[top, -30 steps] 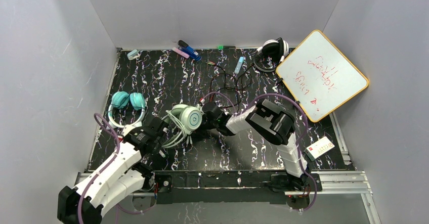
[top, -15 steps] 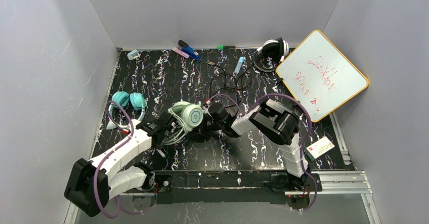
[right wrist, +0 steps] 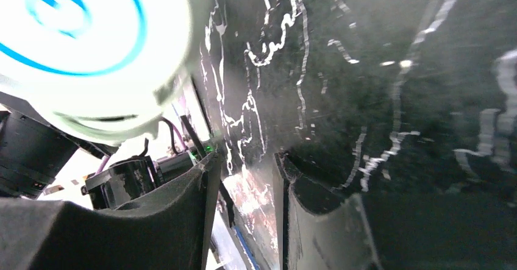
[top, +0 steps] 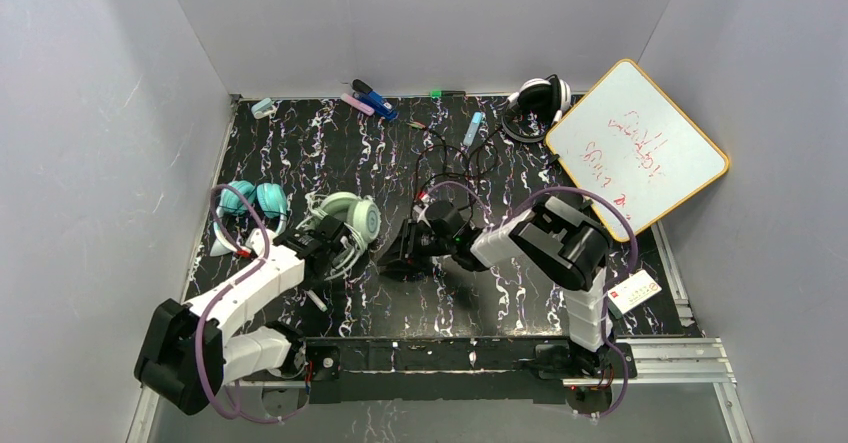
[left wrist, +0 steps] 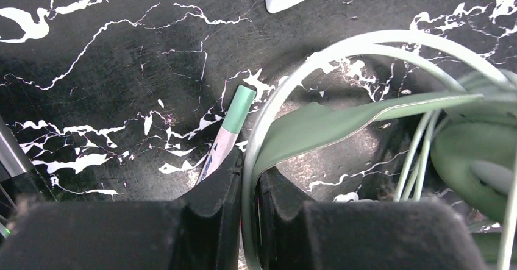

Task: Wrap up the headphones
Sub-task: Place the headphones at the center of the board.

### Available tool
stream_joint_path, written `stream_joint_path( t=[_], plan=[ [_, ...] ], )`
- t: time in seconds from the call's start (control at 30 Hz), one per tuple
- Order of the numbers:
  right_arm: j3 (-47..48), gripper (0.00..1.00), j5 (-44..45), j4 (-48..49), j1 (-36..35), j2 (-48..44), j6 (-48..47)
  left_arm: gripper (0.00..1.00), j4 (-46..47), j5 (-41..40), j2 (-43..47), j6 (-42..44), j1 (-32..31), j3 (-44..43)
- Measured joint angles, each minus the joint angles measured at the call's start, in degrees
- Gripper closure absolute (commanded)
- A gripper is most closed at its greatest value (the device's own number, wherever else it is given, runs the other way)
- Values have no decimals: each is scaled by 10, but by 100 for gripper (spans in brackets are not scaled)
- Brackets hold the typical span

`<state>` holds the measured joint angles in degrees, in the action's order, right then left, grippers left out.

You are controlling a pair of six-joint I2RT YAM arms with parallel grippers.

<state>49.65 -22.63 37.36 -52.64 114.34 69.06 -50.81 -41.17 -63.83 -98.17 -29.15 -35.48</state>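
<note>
Plain grey walls (top: 420,23) around a black, white-veined tabletop (top: 300,153), whiteboard (top: 640,148) at right.

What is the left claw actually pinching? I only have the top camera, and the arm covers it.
Observer: The left claw is shut on the pale headband of the mint-green headphones. The headband runs between its fingers.
Operator: Anything close to that grip?
Observer: A green-capped marker lies on the table right beside the headband, its near end hidden behind one of them.
Operator: Is the right claw holding anything?
Observer: No. The right claw is open, with only table showing through the gap. The ear cup sits up and left of it, outside the gap.
</note>
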Motion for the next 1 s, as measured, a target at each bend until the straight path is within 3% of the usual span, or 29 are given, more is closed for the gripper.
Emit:
stream_joint_path(
  t=[0.3,0.57,0.77,1.0],
  plan=[
    [-14,57,33,-108,61,-73,-91,100,26,-3,-73,1,-2,-6],
    [-12,57,62,-206,61,-185,-176,97,43,-4,-130,-6,0,-70],
    [0,55,77,-270,60,-267,-226,78,63,-8,-195,-1,17,-127],
    [1,51,112,-329,60,-382,-264,19,115,-18,-312,71,82,-250]
  ],
)
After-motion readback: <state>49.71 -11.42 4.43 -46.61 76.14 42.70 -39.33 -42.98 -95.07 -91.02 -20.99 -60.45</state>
